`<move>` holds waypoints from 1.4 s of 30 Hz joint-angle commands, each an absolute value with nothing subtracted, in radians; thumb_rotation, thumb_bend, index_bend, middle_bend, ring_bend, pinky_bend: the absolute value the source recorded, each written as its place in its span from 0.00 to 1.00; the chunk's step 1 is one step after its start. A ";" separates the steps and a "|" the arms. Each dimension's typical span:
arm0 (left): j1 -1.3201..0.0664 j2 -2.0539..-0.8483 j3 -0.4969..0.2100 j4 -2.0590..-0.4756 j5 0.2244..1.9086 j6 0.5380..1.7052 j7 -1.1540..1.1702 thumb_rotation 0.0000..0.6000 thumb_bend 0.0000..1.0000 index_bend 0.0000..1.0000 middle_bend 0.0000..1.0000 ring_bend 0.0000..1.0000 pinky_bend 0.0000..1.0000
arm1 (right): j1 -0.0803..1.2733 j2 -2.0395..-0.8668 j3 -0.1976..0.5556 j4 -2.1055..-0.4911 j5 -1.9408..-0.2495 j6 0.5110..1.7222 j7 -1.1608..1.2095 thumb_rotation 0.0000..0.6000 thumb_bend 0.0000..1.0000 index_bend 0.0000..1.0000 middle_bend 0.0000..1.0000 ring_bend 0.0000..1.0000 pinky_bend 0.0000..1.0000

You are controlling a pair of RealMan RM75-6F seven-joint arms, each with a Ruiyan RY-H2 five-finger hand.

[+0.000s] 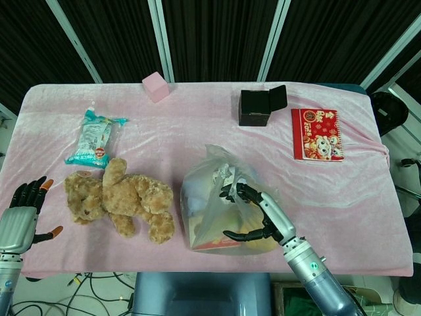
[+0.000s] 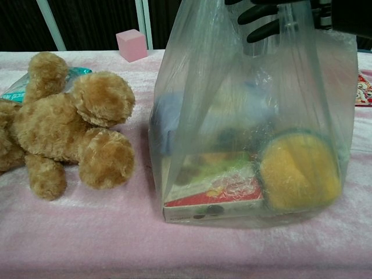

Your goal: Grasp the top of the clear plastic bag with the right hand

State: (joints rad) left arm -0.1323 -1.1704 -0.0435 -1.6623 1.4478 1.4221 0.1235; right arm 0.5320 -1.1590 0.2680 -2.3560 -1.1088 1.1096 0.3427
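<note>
The clear plastic bag [image 1: 207, 204] stands on the pink cloth near the front edge, holding a yellow round item, a red-edged box and other goods. In the chest view the bag [image 2: 232, 116] fills the middle and right. My right hand [image 1: 261, 214] reaches in from the right over the bag's bunched top, its fingers spread and curved around the plastic, touching it but not closed. The chest view shows the dark fingers [image 2: 263, 20] against the top of the bag. My left hand [image 1: 25, 212] hovers at the front left corner, fingers apart, holding nothing.
A brown teddy bear [image 1: 122, 204] lies just left of the bag. A teal snack packet [image 1: 95, 138] sits behind it. At the back are a pink cube [image 1: 156, 86] and a black box [image 1: 260, 106]; a red booklet [image 1: 317, 134] lies at the right.
</note>
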 commanded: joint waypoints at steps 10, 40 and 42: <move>-0.133 -1.169 -0.043 -1.663 1.446 1.420 0.120 1.00 0.00 0.00 0.00 0.00 0.00 | 0.595 -1.223 0.317 -2.356 -0.959 1.168 0.190 1.00 0.09 0.28 0.28 0.27 0.26; -0.134 -1.169 -0.041 -1.665 1.444 1.416 0.127 1.00 0.00 0.00 0.00 0.00 0.00 | 0.697 -0.877 0.732 -2.356 -0.448 0.452 0.821 1.00 0.10 0.36 0.38 0.37 0.37; -0.134 -1.169 -0.040 -1.665 1.444 1.415 0.126 1.00 0.00 0.00 0.00 0.00 0.00 | 0.698 -0.862 0.745 -2.356 -0.452 0.461 0.824 1.00 0.10 0.36 0.38 0.37 0.37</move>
